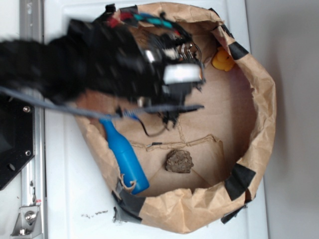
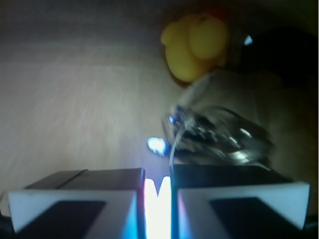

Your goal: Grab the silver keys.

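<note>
Keys: silver keys (image 2: 219, 137) lie just ahead-right of the gripper (image 2: 157, 199), below the duck (image 2: 197, 45).
Pincer: nearly closed, holding nothing.

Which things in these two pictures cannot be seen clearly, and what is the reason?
- silver keys: blurred in the wrist view; in the exterior view the arm covers most of them.
- gripper: both views blurred; whether the fingers grip the keys cannot be told.
- yellow duck: partly behind the paper bag wall in the exterior view.
- blue bottle: its top is hidden under the arm.
</note>
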Controlling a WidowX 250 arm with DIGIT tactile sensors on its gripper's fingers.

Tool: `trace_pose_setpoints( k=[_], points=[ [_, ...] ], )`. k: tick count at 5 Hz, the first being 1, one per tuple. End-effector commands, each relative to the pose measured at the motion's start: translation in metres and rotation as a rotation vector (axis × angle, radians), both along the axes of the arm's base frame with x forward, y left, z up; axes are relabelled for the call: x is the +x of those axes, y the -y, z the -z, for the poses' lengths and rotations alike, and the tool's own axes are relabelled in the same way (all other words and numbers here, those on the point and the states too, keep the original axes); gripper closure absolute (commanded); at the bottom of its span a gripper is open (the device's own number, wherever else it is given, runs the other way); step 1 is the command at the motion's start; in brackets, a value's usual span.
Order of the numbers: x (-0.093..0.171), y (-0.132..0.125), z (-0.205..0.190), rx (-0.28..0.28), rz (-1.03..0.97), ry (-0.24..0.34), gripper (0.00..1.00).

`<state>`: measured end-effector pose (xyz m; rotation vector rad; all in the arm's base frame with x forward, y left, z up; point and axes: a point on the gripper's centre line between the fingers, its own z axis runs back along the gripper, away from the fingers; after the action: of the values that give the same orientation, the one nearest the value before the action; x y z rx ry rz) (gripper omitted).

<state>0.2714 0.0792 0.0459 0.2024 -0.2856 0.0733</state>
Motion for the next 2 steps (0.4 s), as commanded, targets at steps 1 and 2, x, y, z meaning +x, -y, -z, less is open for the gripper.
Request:
trace_pose_setpoints(
  k=[1, 2],
  points=[
    [0.0214, -0.0098, -0.0082, 0.061, -0.057, 0.059, 1.00],
    [0.0251, -0.0094, -0.0052, 0.070, -0.067, 0.055, 1.00]
  ],
)
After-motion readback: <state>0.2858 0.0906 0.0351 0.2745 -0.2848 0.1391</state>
